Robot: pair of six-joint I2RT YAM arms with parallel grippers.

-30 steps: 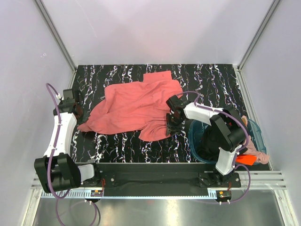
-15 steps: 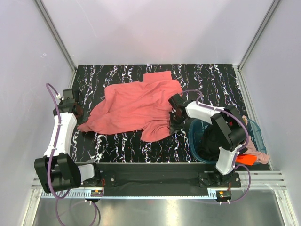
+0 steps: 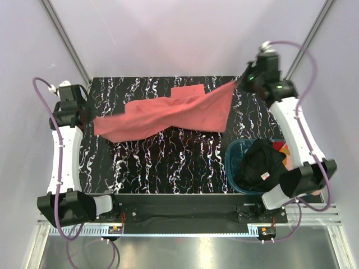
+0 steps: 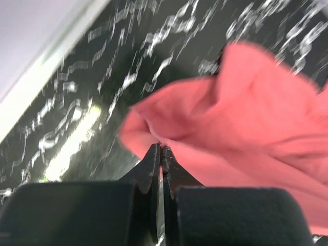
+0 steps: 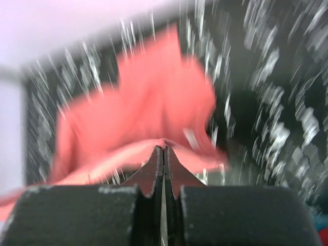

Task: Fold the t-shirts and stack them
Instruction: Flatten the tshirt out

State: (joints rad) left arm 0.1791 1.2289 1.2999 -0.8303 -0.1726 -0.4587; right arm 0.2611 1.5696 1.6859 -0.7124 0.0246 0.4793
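The large salmon-red t-shirt (image 3: 168, 115) hangs partly lifted between my two raised grippers, its back part still lying on the black marbled table. My left gripper (image 3: 92, 119) is shut on its left edge; in the left wrist view the tips (image 4: 162, 148) pinch a fold of the red fabric (image 4: 246, 118). My right gripper (image 3: 238, 83) is shut on its far right corner; in the right wrist view the tips (image 5: 164, 147) pinch the red cloth (image 5: 148, 102). A black t-shirt (image 3: 261, 162) lies in the teal basket (image 3: 231, 162). An orange bit (image 3: 283, 148) shows beside it.
The round teal basket stands at the near right of the table, under the right arm's forearm. Metal frame posts stand at the back corners (image 3: 67, 45). White walls close in on the left, back and right. The marbled tabletop (image 3: 168, 162) shows beneath the shirt.
Both arms have lifted and swung outward and back. The salmon-red shirt, which lay crumpled on the table, is now partly raised and pulled out between them. The right gripper went from mid-table to the far right corner.
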